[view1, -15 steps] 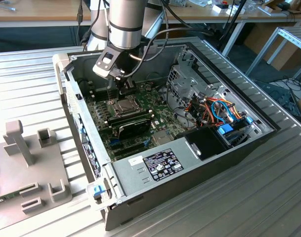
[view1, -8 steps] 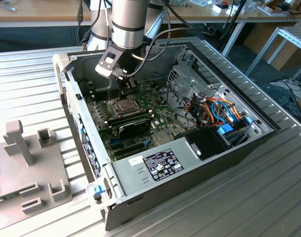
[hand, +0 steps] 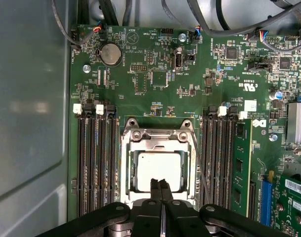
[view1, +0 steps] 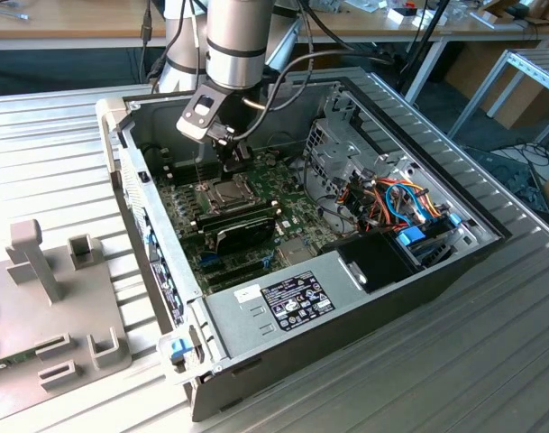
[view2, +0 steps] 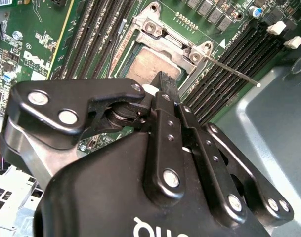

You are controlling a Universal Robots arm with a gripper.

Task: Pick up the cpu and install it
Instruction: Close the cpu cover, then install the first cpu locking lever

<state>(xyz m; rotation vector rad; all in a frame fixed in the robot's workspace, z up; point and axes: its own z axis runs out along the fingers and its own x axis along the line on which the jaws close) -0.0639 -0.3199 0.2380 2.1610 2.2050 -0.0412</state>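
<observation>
The cpu, a small square chip with a dull silver top, lies flat in the motherboard socket, framed by the metal socket frame. In the second wrist view the cpu sits just beyond my fingertips. My gripper hangs directly above the chip's near edge with its two black fingers pressed together and nothing between them. In the exterior view the gripper is inside the open computer case, right over the socket.
Empty memory slots flank the socket, and a thin metal lever sticks out beside it. The case holds a drive cage, coloured cables and a power supply. A grey fixture stands outside, at the exterior view's left.
</observation>
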